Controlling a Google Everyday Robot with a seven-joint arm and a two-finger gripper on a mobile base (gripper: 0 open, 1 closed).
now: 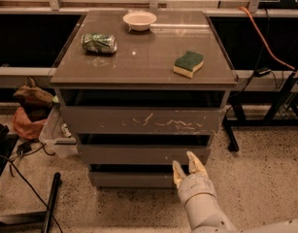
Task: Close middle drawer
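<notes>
The grey-brown cabinet (pixel 143 57) has three drawer fronts. The top front (pixel 139 120) is covered in white scratches. The middle drawer (pixel 124 154) is below it, plain and handle-less, with a dark gap above it. The bottom front (pixel 129 178) is narrower. My gripper (pixel 184 160) is low at the front right, with its pale fingers (pixel 196 163) pointing up and spread apart. The fingertips overlap the lower right part of the middle drawer's front. It holds nothing.
On the cabinet top lie a crushed green can (pixel 99 42), a white bowl (pixel 140 19) and a green-yellow sponge (pixel 189 63). A brown bag (pixel 31 108) and cables (pixel 22 174) lie on the floor at left. A black stand leg (pixel 231 130) is at right.
</notes>
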